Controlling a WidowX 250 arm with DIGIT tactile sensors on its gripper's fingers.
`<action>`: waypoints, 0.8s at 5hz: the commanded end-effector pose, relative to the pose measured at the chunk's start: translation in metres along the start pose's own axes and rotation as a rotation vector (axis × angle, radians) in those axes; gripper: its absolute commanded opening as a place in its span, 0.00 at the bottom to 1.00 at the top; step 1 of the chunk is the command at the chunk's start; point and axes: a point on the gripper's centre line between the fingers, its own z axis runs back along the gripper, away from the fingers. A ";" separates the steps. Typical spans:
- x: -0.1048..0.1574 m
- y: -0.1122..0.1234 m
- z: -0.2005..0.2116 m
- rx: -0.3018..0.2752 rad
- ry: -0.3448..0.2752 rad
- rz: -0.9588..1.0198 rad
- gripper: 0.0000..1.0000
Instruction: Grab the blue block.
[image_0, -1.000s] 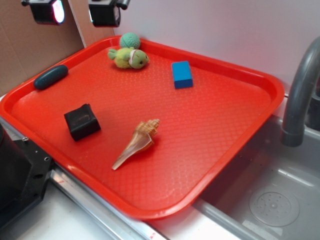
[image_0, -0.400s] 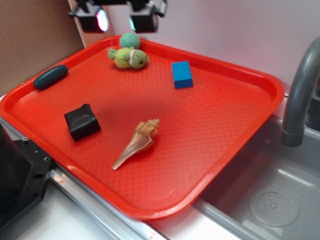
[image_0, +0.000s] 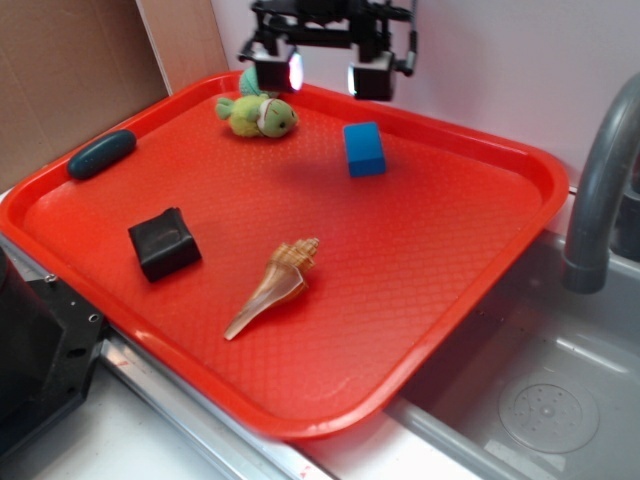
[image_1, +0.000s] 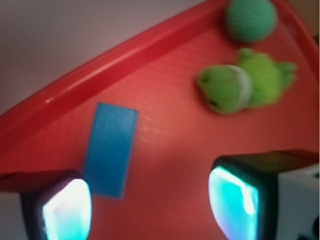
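Blue block (image_0: 364, 149): rear of red tray (image_0: 430, 290), untouched; claw (image_0: 322, 72), wide open & empty, has swung in from far left corner, now above/behind block, approx. lined up—descent likely next.

Even, bright light; the exterior view is sharp, the wrist view soft throughout (motion blur), its fingertip pads (image_1: 67, 212) glowing cyan-white.

No readable text, label, brand, number or sign shows in either view. The plain-faced bright blue rectangular block (image_0: 364, 149) and the textured red plastic tray (image_0: 480, 270) carry no markings, and the wrist view is too blurred to show any lettering.
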 end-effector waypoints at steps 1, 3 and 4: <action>0.007 -0.014 -0.010 -0.074 -0.027 -0.053 1.00; 0.003 -0.038 -0.035 -0.090 0.008 -0.099 1.00; 0.001 -0.036 -0.042 -0.051 0.028 -0.096 1.00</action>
